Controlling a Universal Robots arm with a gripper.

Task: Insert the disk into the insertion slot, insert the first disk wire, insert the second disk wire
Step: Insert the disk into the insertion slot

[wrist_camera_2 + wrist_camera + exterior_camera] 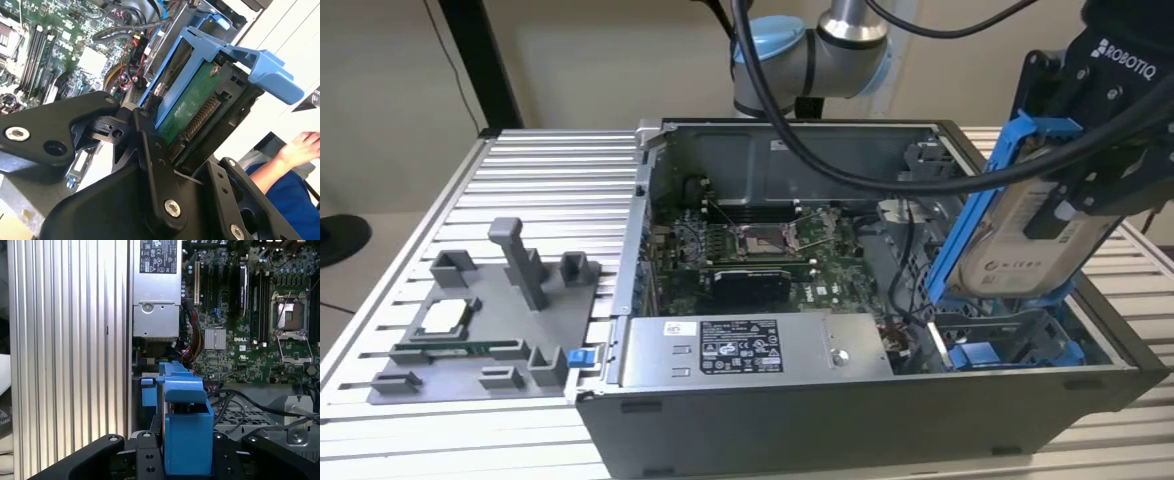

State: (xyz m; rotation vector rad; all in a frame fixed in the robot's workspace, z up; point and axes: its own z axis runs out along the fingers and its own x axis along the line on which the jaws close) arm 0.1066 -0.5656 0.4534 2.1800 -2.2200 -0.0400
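We see the gripper (1074, 205) clamped on the disk (1014, 250), its fingers (145, 460) pressing the disk's flat faces from both sides. The disk hangs about upright over the open computer case (854, 410). Its lower end is just above the insertion slot (1007, 350), which sits inside the case at the near corner on the exterior view's right. We cannot tell whether the disk touches the slot's blue rails. Inside the case we also see the motherboard (747, 250) in the middle and the grey metal box (734, 350) along the front wall. Outside the case, the second wrist view shows a person's hand (300, 147).
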